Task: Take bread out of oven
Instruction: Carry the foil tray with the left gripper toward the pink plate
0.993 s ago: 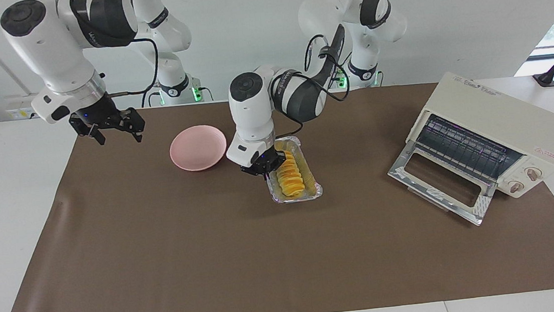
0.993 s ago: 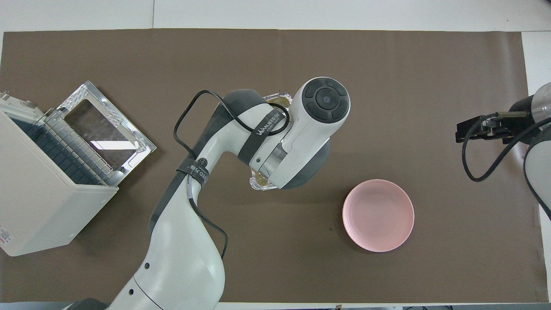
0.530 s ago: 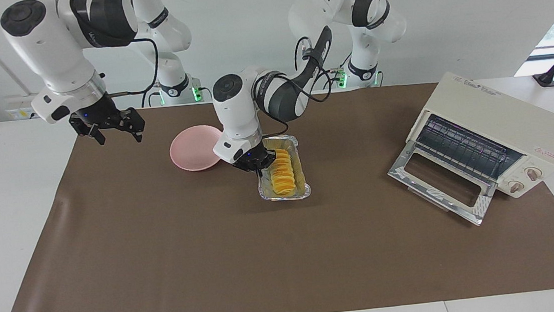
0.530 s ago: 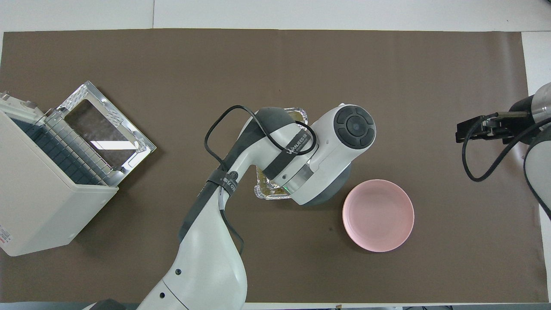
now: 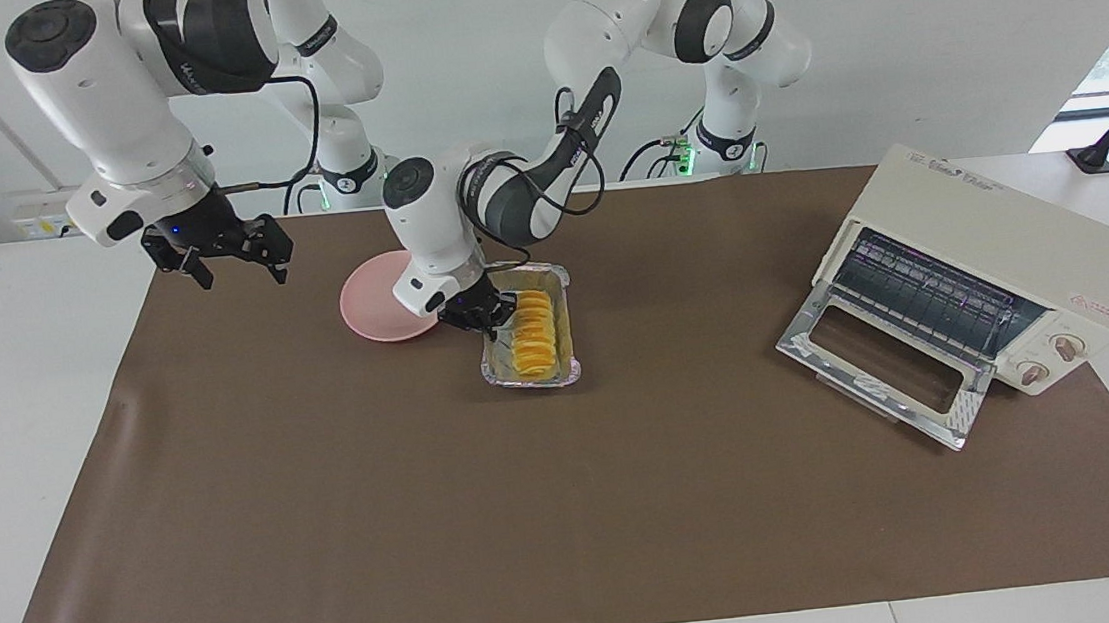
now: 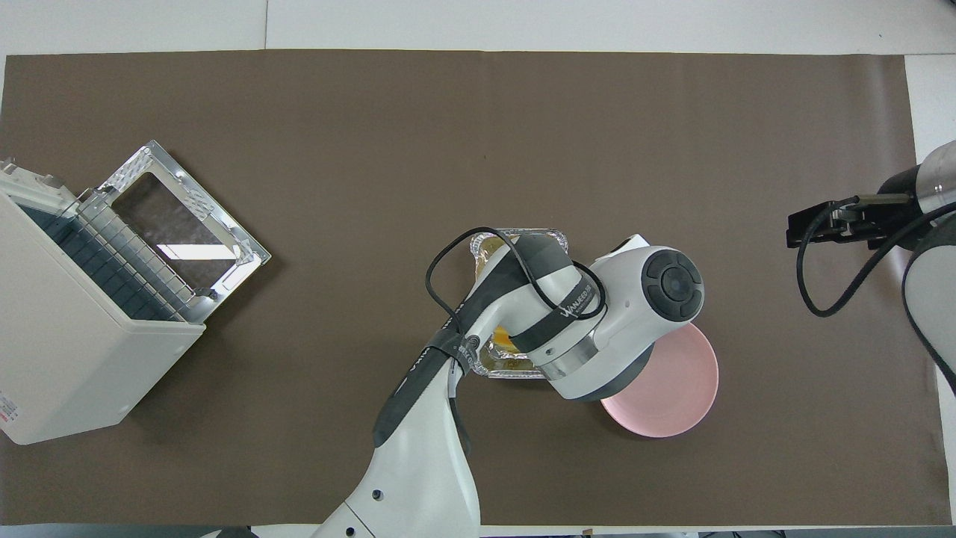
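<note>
The bread [image 5: 531, 334] is a ridged golden-yellow loaf lying in a crinkled foil tray [image 5: 531, 382]. My left gripper [image 5: 490, 322] is shut on the tray's rim at the side toward the pink plate [image 5: 374, 312] and holds the tray just beside the plate. In the overhead view the left arm covers most of the tray [image 6: 523, 237] and only a sliver of bread [image 6: 502, 340] shows. The cream oven [image 5: 991, 253] stands at the left arm's end of the table with its door [image 5: 881, 373] folded down open and its rack bare. My right gripper [image 5: 234, 264] waits open in the air over the table's edge at the right arm's end.
The oven [image 6: 67, 336] and its open door [image 6: 183, 217] take up the left arm's end of the brown mat. The plate [image 6: 672, 396] is partly covered by the left wrist in the overhead view. The right gripper [image 6: 818, 224] hovers at the mat's edge.
My left gripper has carried the tray with the bread away from the oven toward the right arm's end, up to the pink plate. The right arm has not moved.
</note>
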`<state>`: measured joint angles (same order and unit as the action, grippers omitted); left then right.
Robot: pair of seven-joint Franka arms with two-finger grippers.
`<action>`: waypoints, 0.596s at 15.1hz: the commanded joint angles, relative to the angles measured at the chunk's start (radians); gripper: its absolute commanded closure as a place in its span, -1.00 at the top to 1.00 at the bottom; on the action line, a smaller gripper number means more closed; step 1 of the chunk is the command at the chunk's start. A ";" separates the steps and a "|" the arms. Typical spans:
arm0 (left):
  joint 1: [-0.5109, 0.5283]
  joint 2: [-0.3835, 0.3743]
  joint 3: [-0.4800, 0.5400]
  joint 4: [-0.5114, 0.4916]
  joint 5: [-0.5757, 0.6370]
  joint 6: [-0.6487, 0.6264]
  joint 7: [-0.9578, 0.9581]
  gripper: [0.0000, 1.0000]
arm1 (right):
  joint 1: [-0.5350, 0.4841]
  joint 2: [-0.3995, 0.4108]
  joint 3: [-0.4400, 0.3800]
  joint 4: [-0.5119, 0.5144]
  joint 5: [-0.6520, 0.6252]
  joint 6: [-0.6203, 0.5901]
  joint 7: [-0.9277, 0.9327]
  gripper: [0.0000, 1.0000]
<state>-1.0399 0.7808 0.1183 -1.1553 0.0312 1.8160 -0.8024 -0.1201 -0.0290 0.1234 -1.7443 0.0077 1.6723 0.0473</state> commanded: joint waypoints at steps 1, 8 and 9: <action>-0.014 0.029 0.017 0.034 0.019 0.026 -0.061 -1.00 | -0.003 -0.021 0.010 -0.038 -0.014 0.032 -0.023 1.00; -0.014 0.037 0.018 0.032 0.013 0.082 -0.179 1.00 | -0.006 -0.031 0.012 -0.060 -0.012 0.044 -0.027 1.00; -0.012 0.035 0.023 0.034 0.010 0.077 -0.178 1.00 | -0.006 -0.031 0.012 -0.060 -0.012 0.047 -0.029 1.00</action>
<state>-1.0501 0.7979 0.1265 -1.1538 0.0318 1.8902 -0.9561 -0.1192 -0.0306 0.1313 -1.7703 0.0077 1.6960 0.0472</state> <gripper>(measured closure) 0.806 0.000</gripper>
